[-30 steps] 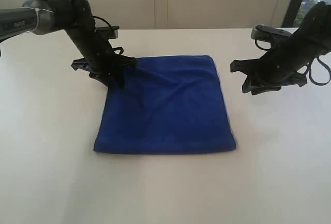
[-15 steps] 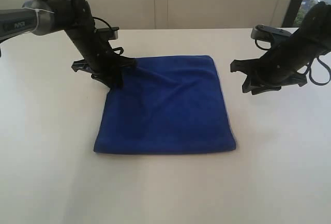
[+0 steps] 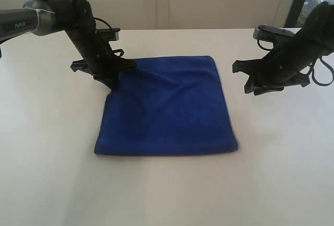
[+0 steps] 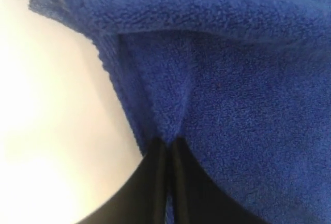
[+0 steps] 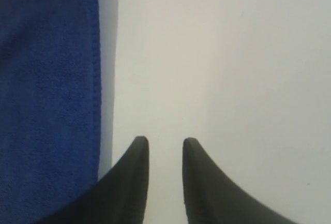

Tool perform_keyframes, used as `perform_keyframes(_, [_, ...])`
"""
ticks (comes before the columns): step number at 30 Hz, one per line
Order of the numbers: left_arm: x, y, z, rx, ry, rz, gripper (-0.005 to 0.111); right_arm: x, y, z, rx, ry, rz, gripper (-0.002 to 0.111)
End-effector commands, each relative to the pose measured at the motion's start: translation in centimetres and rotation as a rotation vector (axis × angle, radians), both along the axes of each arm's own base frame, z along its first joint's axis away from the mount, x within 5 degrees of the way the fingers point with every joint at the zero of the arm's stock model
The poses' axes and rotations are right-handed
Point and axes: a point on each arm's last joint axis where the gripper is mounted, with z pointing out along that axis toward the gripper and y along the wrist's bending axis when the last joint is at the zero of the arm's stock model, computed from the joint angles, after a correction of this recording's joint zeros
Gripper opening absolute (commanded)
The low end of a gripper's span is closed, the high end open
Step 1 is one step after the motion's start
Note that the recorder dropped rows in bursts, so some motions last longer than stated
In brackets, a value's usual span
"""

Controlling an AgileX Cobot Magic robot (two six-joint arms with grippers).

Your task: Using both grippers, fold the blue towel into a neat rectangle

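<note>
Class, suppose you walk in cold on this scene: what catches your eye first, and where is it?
A deep blue towel lies flat in the middle of the white table. The left hand is pinched shut on its far left corner, bunching the cloth there. The right hand sits just off the towel's right edge over bare table, jaws apart and holding nothing.

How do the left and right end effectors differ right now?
The left end effector is pinched shut on the blue towel; the right end effector has its jaws apart and holds nothing. The left is at the towel's far left corner; the right is over the white table, just off the towel's right edge. Both are black, with two jaws.
</note>
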Motion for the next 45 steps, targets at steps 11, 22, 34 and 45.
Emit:
perform_keyframes(11, [-0.74,0.68,1.05,0.081,0.022,-0.040,0.007,-0.12,0.01,0.31,-0.021,-0.018,0.041,0.023])
perform_keyframes(22, [-0.77,0.70,1.12,0.083,0.023,-0.041,0.044,-0.11,0.01,0.23,-0.020,-0.016,0.041,0.023])
perform_keyframes(34, [-0.83,0.03,1.29,0.002,0.037,-0.017,0.044,-0.08,0.00,0.23,-0.022,-0.019,0.039,0.023])
perform_keyframes(45, [-0.79,0.02,1.30,0.001,0.032,-0.016,0.031,-0.07,-0.01,0.24,-0.022,-0.021,0.039,0.023])
